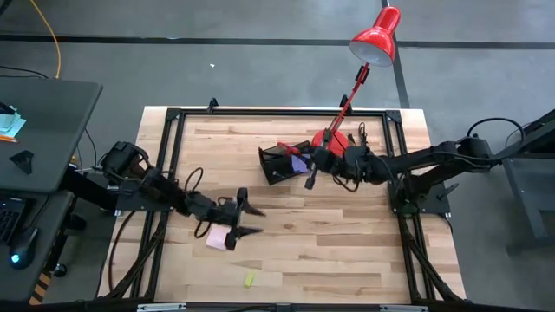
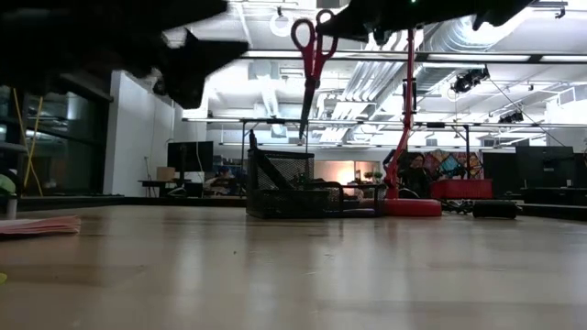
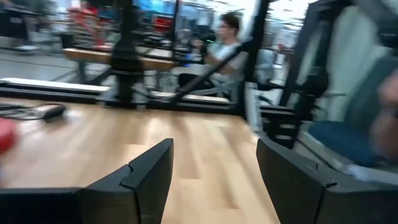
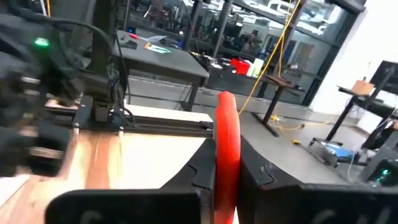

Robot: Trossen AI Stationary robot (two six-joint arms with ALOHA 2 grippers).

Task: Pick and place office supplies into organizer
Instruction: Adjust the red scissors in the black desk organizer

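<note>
Right end effector (image 1: 310, 173) gripping scissors (image 2: 312, 64)

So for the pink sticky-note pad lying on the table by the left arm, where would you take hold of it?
Across two opposite edges, coming straight down from above. The pink sticky-note pad lies flat on the table, a thin square, so only its sides offer a hold. The open left end effector hovers right beside it and is probably the one to use.
</note>
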